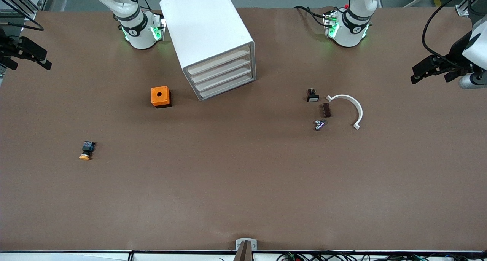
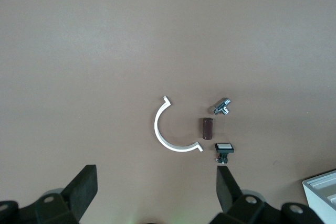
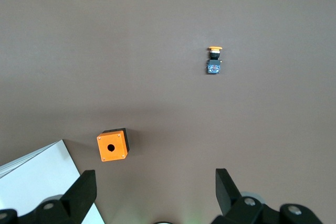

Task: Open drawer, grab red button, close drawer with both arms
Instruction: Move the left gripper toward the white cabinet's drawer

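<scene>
The white cabinet stands near the robots' bases, with four alike beige-fronted drawers, all shut. Its corner shows in the left wrist view and the right wrist view. The red-capped button is hidden from every view. My left gripper is open and empty, up in the air over the table's edge at the left arm's end; its jaws are spread wide. My right gripper is open and empty over the right arm's end of the table; it also shows in its own wrist view.
An orange box with a hole sits beside the cabinet. An orange-yellow-capped button lies nearer the front camera. Toward the left arm's end lie a white arc, a black switch, a brown block and a metal part.
</scene>
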